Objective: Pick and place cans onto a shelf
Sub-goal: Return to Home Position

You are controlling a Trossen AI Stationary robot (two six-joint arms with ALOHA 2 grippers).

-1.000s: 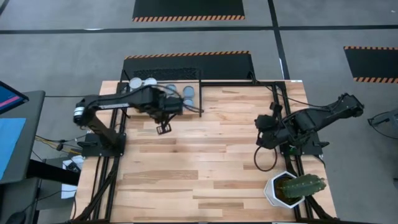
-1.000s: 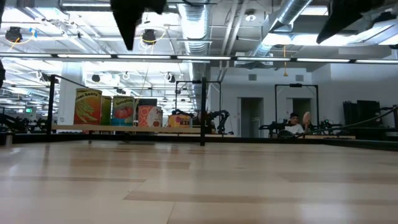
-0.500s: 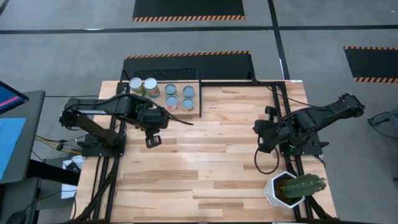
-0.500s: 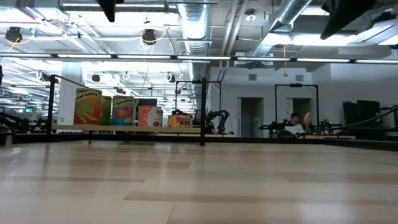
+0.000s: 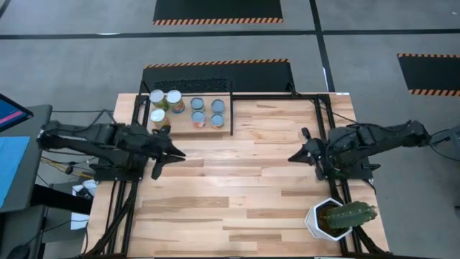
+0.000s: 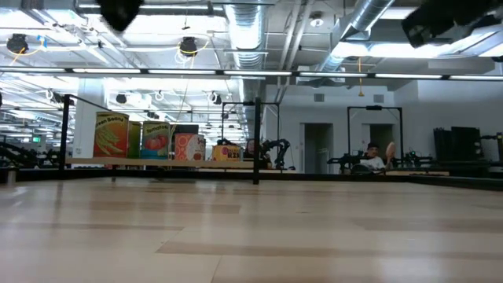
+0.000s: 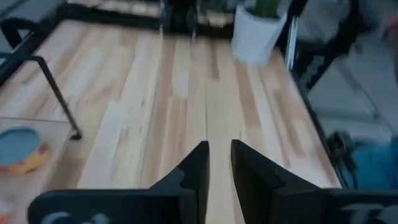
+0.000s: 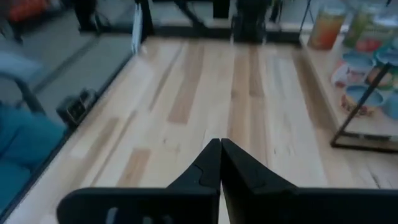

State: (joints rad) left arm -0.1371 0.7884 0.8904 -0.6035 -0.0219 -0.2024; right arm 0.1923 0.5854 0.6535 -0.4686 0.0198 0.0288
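Resting on shelf (image 5: pixel 188 130), cans (image 5: pixel 197 105), some labels readable; left end effector (image 7: pixel 218 155) slightly parted, right end effector (image 8: pixel 220 148) closed.

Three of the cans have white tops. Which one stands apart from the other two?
The can at the shelf's left end, nearer the table's middle; the other two stand side by side along the shelf's far edge.

Place: robotics lab in an open industrial hall
Floor: grey concrete (image 5: pixel 72 65), black mats (image 5: pixel 218 8) edged with orange hazard stripes
Ceiling: bare ducts (image 6: pixel 247 31), pipes (image 6: pixel 369 23), strip lights (image 6: pixel 157 71)
Far side: other robot arms (image 6: pixel 275 148), a seated person (image 6: pixel 372 161)
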